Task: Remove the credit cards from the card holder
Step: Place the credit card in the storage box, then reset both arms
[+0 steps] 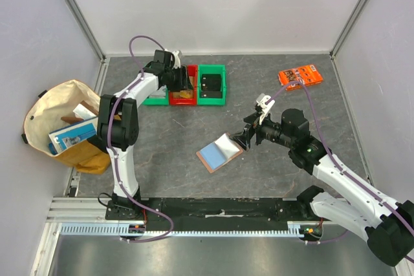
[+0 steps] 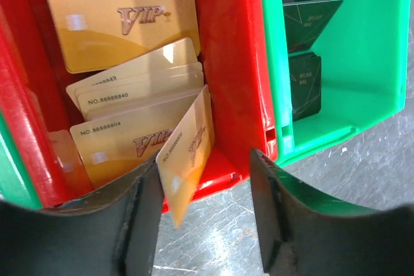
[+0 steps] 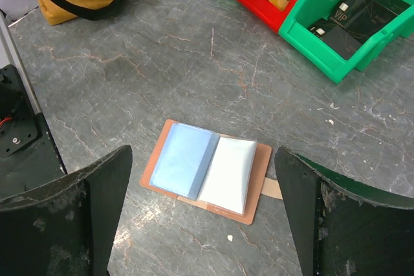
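The card holder point(image 1: 220, 152) point(image 3: 206, 169) lies open and flat on the grey table, one light blue panel and one whitish panel showing. My right gripper point(image 1: 244, 139) point(image 3: 202, 153) hangs open well above the table, near the holder's right end, touching nothing. My left gripper point(image 1: 183, 82) point(image 2: 206, 159) stands open over the near rim of the red bin point(image 2: 233, 63). A gold credit card point(image 2: 187, 153) leans on edge against its left finger, unclamped, its lower corner past the bin's rim. Several more gold cards point(image 2: 123, 17) lie inside that bin.
A green bin point(image 1: 211, 99) point(image 2: 375, 63) with black cards point(image 2: 304, 30) stands right of the red bin, another green bin point(image 1: 154, 99) to its left. An orange printed packet point(image 1: 300, 76) lies at the back right. A yellow cloth bag point(image 1: 65, 127) sits at the left edge.
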`<state>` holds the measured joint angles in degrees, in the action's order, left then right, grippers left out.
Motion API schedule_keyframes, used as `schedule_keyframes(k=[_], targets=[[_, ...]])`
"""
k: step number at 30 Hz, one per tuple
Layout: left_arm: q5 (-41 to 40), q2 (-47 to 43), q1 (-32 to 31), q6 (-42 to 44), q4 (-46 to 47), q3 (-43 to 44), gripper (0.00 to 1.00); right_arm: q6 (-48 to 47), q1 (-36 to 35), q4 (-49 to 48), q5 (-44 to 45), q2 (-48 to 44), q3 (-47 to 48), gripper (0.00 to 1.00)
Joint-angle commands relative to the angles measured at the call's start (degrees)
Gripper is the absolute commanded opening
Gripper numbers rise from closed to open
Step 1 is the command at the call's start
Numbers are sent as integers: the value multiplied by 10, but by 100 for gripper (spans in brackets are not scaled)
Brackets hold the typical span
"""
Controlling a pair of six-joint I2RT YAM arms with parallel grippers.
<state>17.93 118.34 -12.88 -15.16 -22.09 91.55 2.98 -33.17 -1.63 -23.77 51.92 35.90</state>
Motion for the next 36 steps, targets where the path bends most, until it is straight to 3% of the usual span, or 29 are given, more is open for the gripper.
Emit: schedule_keyframes(k=[1, 9, 14, 22, 25, 30, 36], targets=[[-37, -37, 2, 19, -30, 40, 68, 0, -1, -6, 16, -9, 2, 98], [-116, -147, 2, 51, -64, 58, 85, 21, -1, 15, 83, -21, 15, 98], [-145, -269, 1, 43, -63, 15, 91, 42, -1, 57, 172, -47, 24, 98], [-177, -584, 1, 0, 23, -217, 95, 72, -1, 146, 440, -136, 36, 98], [-227, -708, 2, -22, 29, -293, 95, 73, -1, 173, 504, -182, 42, 98], [-271, -947, 1, -67, 28, -411, 95, 62, 0, 210, 562, -252, 47, 98], [-349, -1151, 2, -96, 0, -529, 95, 60, -1, 208, 583, -367, 12, 98]])
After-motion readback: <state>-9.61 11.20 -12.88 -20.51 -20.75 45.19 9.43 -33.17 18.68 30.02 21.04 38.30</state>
